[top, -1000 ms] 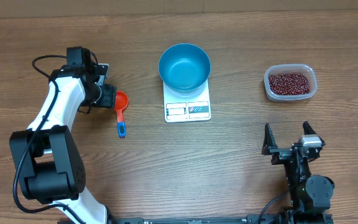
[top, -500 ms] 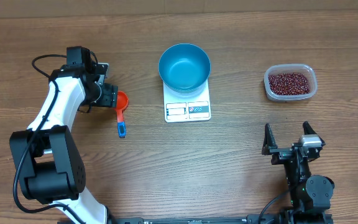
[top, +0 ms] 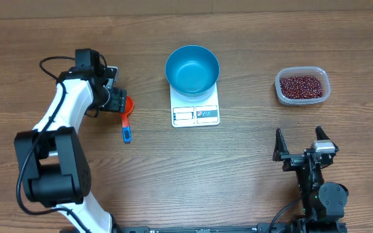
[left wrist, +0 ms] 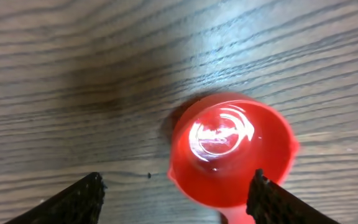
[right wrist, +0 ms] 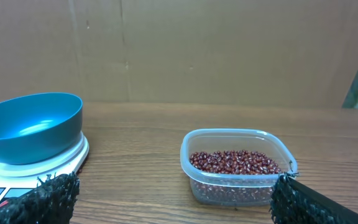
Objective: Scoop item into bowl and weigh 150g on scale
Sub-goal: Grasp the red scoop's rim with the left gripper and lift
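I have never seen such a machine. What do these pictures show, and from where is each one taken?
These are two robot arms at a wooden table. One picture looks down from above; the other two come from a small camera on each wrist. The left claw is open over a red scoop, holding nothing. The right claw is open too, with nothing between its fingers. A blue bowl stands on a white scale. A clear tub holds red-brown beans.
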